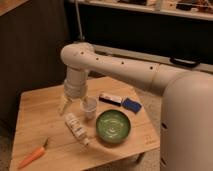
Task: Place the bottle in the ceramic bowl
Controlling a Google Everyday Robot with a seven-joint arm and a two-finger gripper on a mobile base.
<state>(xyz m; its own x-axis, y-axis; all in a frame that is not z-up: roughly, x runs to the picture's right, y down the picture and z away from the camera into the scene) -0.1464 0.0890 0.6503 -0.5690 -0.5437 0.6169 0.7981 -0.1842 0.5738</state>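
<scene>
Gripper, spread, hovers over the bottle; next I lower, pinch, then swing to the ceramic bowl at three o'clock.

The white arm reaches down over the wooden tabletop, and its claw hangs well above the bottle with its fingers spread apart. The bottle lies on its side, cap pointing toward the front edge. Just to its right sits the green bowl. A small white cup stands beside the bottle. An orange carrot lies near the front left corner.
</scene>
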